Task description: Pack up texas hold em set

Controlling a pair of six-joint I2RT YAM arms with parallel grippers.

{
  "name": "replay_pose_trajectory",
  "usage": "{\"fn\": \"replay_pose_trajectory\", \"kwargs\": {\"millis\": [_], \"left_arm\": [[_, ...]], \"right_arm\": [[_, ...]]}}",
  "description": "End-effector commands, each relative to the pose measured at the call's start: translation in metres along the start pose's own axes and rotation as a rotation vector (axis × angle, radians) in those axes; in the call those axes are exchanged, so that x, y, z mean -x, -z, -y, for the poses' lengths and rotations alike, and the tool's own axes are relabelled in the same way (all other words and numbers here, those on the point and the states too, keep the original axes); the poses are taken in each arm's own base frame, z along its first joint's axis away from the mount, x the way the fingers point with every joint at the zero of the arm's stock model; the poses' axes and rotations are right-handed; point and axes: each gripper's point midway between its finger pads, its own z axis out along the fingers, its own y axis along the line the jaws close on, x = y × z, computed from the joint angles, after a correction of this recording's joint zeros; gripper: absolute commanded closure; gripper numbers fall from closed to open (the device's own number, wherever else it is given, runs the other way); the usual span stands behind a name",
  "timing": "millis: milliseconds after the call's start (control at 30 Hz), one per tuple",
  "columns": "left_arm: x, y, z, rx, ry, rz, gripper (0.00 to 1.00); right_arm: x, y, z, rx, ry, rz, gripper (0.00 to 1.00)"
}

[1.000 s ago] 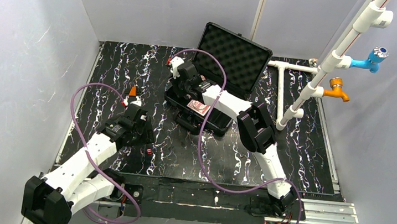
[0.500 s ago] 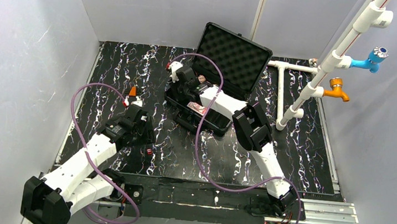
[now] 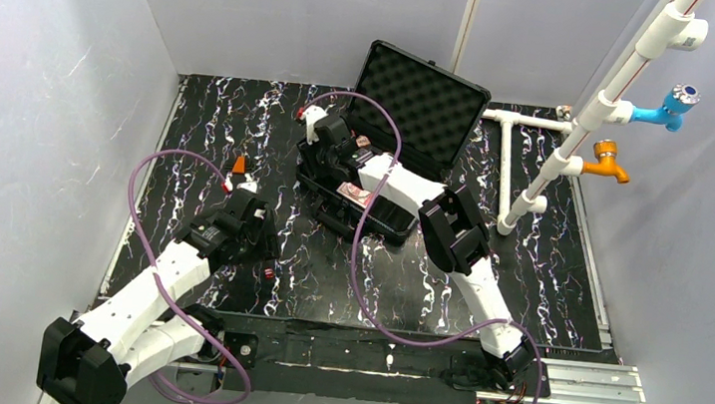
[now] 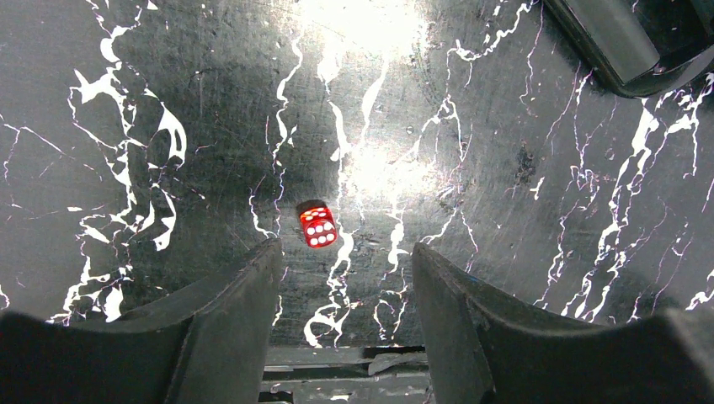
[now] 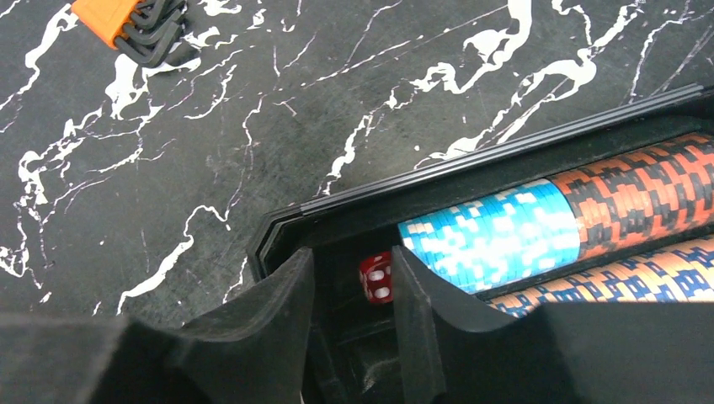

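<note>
The black case (image 3: 387, 220) lies open at the back middle, its foam lid (image 3: 423, 97) upright. My right gripper (image 5: 352, 268) reaches down into the case's left corner (image 5: 282, 220), jaws slightly apart. A small red die (image 5: 375, 278) sits there against the right finger, with a gap on its other side. Beside it lie a blue chip stack (image 5: 492, 240), an orange-and-black stack (image 5: 648, 194) and an orange-and-blue stack (image 5: 606, 282). My left gripper (image 4: 345, 257) hovers open over the table. A second red die (image 4: 318, 225) lies just past its fingertips, also seen as the die (image 3: 268, 273).
An orange tag with black hex keys (image 5: 126, 21) lies on the table left of the case, the same tag (image 3: 238, 164) from above. A white pipe frame (image 3: 537, 171) with blue and orange taps stands at the right. A card deck (image 3: 356, 194) lies in the case.
My right gripper's jaws have parted and let go of the red die in the case corner, after shifting slightly left. The left arm has not moved.
</note>
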Motion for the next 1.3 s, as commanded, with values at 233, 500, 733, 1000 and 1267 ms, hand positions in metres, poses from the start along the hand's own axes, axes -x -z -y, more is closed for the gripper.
{"fn": "replay_pose_trajectory", "kwargs": {"millis": [233,500,733,1000,1267], "left_arm": [[-0.004,0.001,-0.005,0.014,-0.013,0.001,0.43],[-0.013,0.002,-0.01,0.061,-0.026,-0.019,0.42],[-0.025,0.003,-0.02,0.142,-0.029,-0.037,0.41],[-0.033,-0.002,-0.027,0.19,0.027,-0.036,0.4],[-0.039,-0.007,-0.027,0.209,0.048,-0.046,0.41]], "right_arm": [[0.037,0.011,-0.006,0.016,-0.011,0.086,0.49],[0.066,0.055,-0.012,0.027,-0.039,0.144,0.41],[0.067,0.12,-0.011,0.019,-0.061,0.171,0.34],[0.046,0.173,-0.006,-0.016,-0.086,0.18,0.15],[0.037,0.212,0.003,-0.063,-0.114,0.218,0.02]]}}
